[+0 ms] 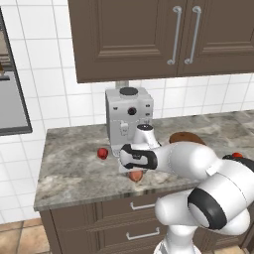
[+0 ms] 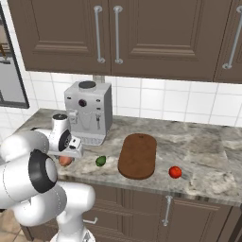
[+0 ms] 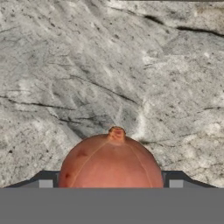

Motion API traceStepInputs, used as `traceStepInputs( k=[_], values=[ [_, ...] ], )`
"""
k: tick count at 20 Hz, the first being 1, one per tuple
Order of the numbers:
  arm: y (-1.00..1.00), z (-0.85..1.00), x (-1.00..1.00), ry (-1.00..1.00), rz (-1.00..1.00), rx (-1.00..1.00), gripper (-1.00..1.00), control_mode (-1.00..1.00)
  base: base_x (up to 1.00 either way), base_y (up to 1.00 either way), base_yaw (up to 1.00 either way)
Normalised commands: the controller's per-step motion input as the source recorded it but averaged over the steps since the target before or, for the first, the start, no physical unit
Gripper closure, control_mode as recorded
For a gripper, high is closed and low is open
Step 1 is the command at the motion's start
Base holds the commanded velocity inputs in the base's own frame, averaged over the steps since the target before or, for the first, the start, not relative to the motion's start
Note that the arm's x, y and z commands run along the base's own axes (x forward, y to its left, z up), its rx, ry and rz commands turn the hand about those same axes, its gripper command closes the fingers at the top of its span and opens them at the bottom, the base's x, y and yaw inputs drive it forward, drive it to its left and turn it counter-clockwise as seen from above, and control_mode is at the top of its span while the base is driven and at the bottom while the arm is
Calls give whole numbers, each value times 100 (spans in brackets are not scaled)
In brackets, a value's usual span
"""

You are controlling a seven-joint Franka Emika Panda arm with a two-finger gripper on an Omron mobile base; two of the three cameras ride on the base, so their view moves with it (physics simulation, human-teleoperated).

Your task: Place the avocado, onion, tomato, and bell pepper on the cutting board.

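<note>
The onion (image 3: 111,162), an orange-tan ball, rests on the marble counter near its front edge, also seen as the onion (image 1: 135,175) and the onion (image 2: 65,160). My gripper (image 3: 111,183) points down over it, with a fingertip (image 3: 46,181) against each side of the ball and no gap showing. The green avocado (image 2: 100,161) lies just right of the onion. The dark brown cutting board (image 2: 137,155) lies bare further right, and its far end shows as the cutting board (image 1: 186,138). A round red tomato (image 2: 175,172) sits right of the board. A darker red item, apparently the bell pepper (image 1: 102,153), lies left of the machine.
A grey coffee machine (image 1: 129,119) stands against the tiled wall just behind my hand, also seen as the coffee machine (image 2: 89,113). Dark wall cabinets (image 2: 118,33) hang above. The counter's front edge (image 1: 99,198) runs just in front of the onion.
</note>
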Motion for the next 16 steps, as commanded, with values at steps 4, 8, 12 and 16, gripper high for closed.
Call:
traceStepInputs(
  k=[4,8,12,16],
  values=[
    [0,0,0,0,0,0,100,-100,0,0,0],
    [-7,15,-5,-1,0,0,100,-100,0,0,0],
    [-42,57,-36,-5,0,1,100,-100,0,0,0],
    [-70,54,-13,-1,0,0,100,-100,0,0,0]
  ],
)
